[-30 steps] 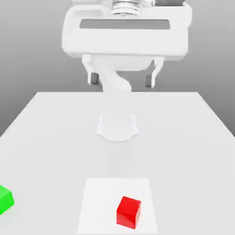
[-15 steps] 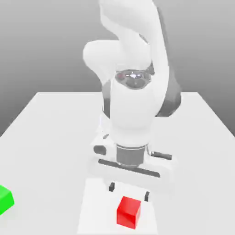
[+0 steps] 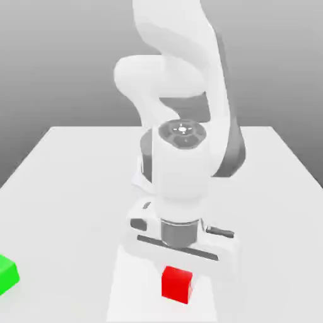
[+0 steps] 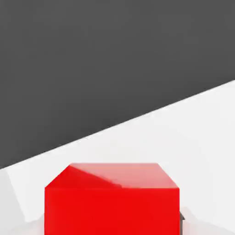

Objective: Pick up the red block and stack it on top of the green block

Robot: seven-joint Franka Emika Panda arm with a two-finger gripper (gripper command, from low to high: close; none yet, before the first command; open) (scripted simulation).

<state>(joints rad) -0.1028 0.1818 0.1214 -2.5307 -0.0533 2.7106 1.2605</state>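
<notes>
The white arm [image 3: 180,126] bends down over the near part of the white table [image 3: 69,189], its wrist pointing straight at the surface and the broad hand body sitting low, just behind and above the red block [image 3: 176,283]. That block rests on the table close to the near edge, roughly midway along it, inside a paler rectangular patch [image 3: 129,284] on the surface. The gripper [image 3: 178,270] is down at the block, yet the hand body and the cube hide its fingertips in the exterior view, so how far the jaws stand apart, and whether they press on anything, cannot be told. In the hand view the red block [image 4: 111,199] sits very close under the camera, its top face and one side face showing, with a sliver of dark finger [image 4: 181,217] at one lower side of the cube; the table [image 4: 193,133] stretches away behind it to a dark background. The green block [image 3: 7,274] lies well apart from the red one, at the near corner on the exterior view's left, partly cut off by the picture's edge, resting on the table with nothing touching it.
</notes>
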